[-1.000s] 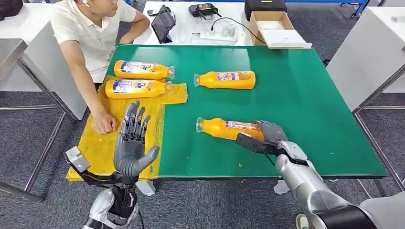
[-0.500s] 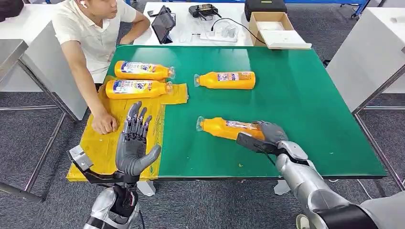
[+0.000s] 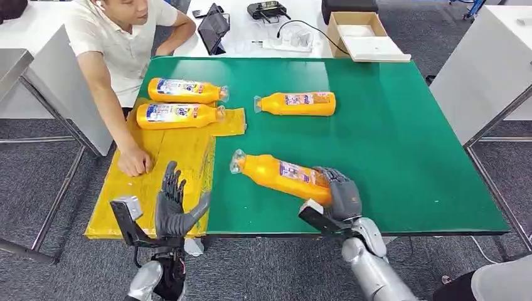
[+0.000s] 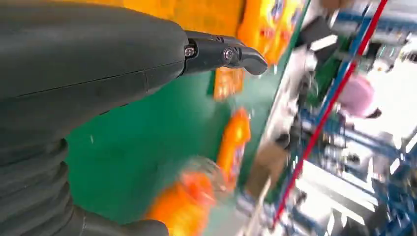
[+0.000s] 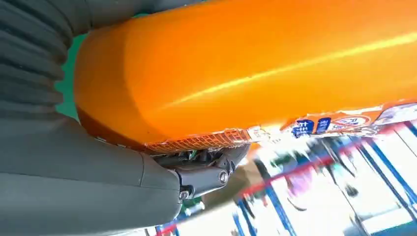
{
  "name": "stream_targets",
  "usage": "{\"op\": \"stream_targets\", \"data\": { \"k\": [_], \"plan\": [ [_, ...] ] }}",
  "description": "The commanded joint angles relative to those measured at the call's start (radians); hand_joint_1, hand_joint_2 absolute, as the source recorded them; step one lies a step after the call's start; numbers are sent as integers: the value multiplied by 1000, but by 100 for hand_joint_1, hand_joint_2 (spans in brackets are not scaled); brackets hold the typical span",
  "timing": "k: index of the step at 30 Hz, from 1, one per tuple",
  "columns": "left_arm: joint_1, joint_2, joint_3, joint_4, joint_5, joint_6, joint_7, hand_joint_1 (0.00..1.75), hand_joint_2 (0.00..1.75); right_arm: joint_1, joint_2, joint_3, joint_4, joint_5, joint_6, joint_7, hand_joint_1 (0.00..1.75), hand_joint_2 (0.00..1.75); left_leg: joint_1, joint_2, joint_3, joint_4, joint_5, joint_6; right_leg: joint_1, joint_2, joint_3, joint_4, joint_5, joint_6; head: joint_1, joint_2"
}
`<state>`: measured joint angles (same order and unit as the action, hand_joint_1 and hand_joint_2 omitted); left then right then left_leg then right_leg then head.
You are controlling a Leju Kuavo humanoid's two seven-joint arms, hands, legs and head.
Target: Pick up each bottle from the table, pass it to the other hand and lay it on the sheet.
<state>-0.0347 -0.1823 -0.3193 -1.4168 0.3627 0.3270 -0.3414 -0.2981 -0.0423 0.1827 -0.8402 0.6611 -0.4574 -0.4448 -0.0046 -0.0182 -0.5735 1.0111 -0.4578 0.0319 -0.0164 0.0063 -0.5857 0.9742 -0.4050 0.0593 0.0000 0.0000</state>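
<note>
Big green table takes up most of the view, with a yellow sheet along its left edge. A person's hand rests on that sheet. Two orange bottles are lying on the sheet, and a third bottle sits on the green farther back. The right hand is clamped round the base of a fourth bottle, neck tilted toward the sheet. The left hand hovers over the sheet's near edge, fingers apart, holding nothing.
</note>
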Motion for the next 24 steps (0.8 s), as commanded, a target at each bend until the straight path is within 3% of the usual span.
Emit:
{"op": "stream_targets", "data": {
  "k": [1, 4, 7, 8, 10, 12, 16, 19, 21, 24],
  "plan": [
    [-6, 22, -75, 34, -7, 39, 2, 0, 175, 61, 18, 41, -175, -26, -34, 6, 154, 175, 0, 0, 0, 0, -1, -1, 0, -1, 1, 0, -1, -2, 1, 0],
    [-8, 24, -75, 36, -6, 40, 2, 0, 175, 58, 16, 41, -167, -31, -37, 2, 154, 175, 0, 1, -1, 0, -1, -2, 0, 0, 0, 0, -1, -2, 1, 0],
    [-6, 27, -86, 29, -17, 46, -10, 0, 175, 65, 27, 28, -179, -44, -91, -33, 175, 175, -1, 1, -1, -1, -1, -2, -1, 0, -1, -1, 0, -3, 0, 0],
    [-5, 27, -90, 24, -18, 45, -11, 0, 175, 67, 28, 28, -183, -45, -103, -35, 171, 175, -2, 0, -2, -1, 0, -1, -2, 0, -2, -1, 0, -2, 0, 0],
    [-3, 32, -98, 15, -18, 39, -10, 0, 175, 65, 25, 33, -175, -1, -152, -8, 148, 175, -1, 0, -2, 0, -1, -2, -1, -1, -1, -1, -1, -3, 0, 0],
    [-11, 36, -105, 25, 5, 5, 15, 0, 175, 65, 34, 25, -175, 1, -186, -7, 175, 175, -2, 0, -2, 0, -1, -2, -2, 0, -1, -1, -1, -2, 0, 0],
    [-12, 41, -129, 20, -6, -33, -4, 0, 175, 62, 36, 42, -157, 48, -231, -7, 175, 175, -2, 0, -1, -1, -1, -2, -2, -1, -1, -1, -1, -2, 0, 0],
    [-2, 47, -169, -3, 9, -131, 14, 0, 175, 53, 58, 97, -127, 36, -156, -17, 175, 175, -1, 2, -1, 0, -1, -2, -1, 1, -1, -1, -1, -3, 0, 0],
    [-9, 53, -191, -1, 55, -215, 41, 0, 175, 47, 82, 146, -115, -12, -110, -90, 175, 175, -1, 3, 0, 0, -2, -2, -1, 1, -1, -1, -1, -3, 1, 0],
    [-39, 44, -196, 36, 124, -295, 54, 0, 175, 55, 97, 233, -118, -2, -129, -162, 175, 175, -1, 4, 0, 0, -2, -3, -1, 3, -1, -1, -1, -4, 0, 0]
  ]
}}
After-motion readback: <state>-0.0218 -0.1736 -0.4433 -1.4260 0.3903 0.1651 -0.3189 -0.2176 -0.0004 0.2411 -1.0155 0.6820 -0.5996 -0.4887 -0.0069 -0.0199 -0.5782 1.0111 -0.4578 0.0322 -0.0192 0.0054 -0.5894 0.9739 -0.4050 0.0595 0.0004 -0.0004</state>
